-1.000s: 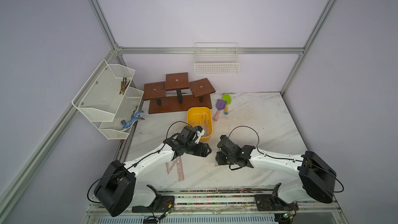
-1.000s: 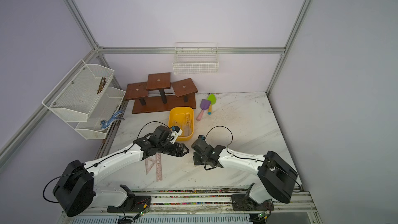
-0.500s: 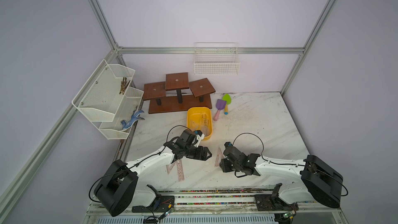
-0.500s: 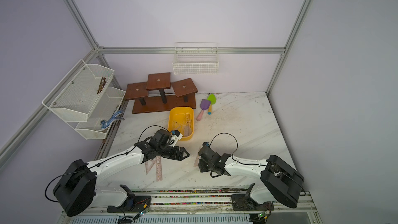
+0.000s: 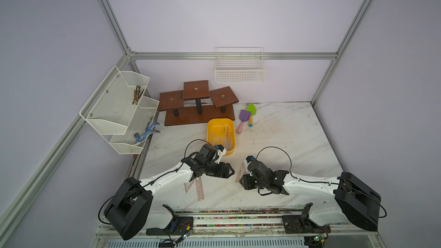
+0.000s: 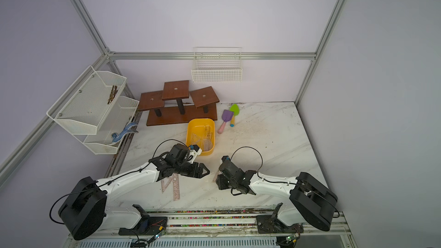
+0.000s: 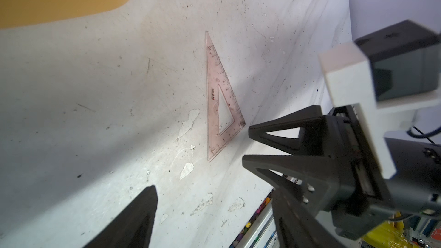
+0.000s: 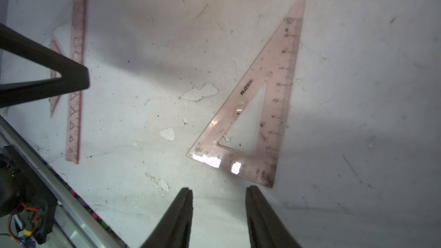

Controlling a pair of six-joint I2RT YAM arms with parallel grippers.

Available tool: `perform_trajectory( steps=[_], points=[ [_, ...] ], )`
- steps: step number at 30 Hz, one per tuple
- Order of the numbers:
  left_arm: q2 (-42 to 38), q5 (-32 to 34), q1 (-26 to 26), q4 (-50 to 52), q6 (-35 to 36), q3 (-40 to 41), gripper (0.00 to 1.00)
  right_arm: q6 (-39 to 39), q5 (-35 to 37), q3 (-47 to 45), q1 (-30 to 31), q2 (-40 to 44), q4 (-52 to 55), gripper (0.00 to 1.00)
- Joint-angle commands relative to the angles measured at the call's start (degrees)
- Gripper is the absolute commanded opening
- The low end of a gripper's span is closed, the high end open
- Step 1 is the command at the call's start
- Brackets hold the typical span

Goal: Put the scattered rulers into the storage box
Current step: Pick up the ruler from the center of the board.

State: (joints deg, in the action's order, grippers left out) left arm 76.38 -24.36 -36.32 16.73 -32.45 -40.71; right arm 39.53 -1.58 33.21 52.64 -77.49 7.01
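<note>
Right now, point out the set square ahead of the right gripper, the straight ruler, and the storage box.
set square (image 8: 284, 87): right wrist view, graduated edge.
straight ruler (image 5: 200, 190): in a top view, its near half.
storage box (image 5: 216, 127): in a top view, bare floor.

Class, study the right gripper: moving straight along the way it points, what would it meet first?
Most likely the pinkish set square, lying flat just ahead of the open right gripper; depth is unclear, so the table may come first.
</note>
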Motion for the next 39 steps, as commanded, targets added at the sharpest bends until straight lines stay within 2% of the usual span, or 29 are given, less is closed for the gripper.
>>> perform_trajectory(
  steps=[1,4,15,20,24,28,30,39],
  points=[
    [-1.7,-1.5,0.3,-1.8,-0.9,1.2,0.79,-0.2,2.5,-2.6,-1.2,2.7,-1.9,0.43],
    [-1.7,-2.2,0.4,-2.5,-1.3,1.8,0.79,0.5,1.1,-4.9,-3.0,1.7,-4.5,0.44],
    [-1.1,-3.3,0.7,-3.6,-1.6,2.4,0.79,0.3,-4.8,-4.8,-3.1,-3.0,-10.5,0.43],
    [-0.5,-6.2,2.4,-5.3,-2.4,3.7,0.79,-1.3,-4.1,-3.5,-3.9,-0.2,-8.3,0.41],
    [1.6,-9.5,2.4,-7.0,-2.6,3.8,0.77,-2.5,-8.6,-6.1,-8.9,2.1,-14.0,0.33],
    [5.5,-10.5,2.8,-5.9,-0.2,2.8,0.77,-4.7,-12.8,-5.4,-12.1,-2.2,-17.2,0.23],
    [7.9,-13.1,2.8,-8.1,-0.6,2.9,0.75,-5.7,-14.6,-4.8,-13.3,-4.4,-17.9,0.18],
    [9.6,-12.6,2.8,-7.1,-0.8,2.6,0.74,-6.5,-16.3,-4.7,-14.8,-7.2,-20.4,0.16]
  ],
)
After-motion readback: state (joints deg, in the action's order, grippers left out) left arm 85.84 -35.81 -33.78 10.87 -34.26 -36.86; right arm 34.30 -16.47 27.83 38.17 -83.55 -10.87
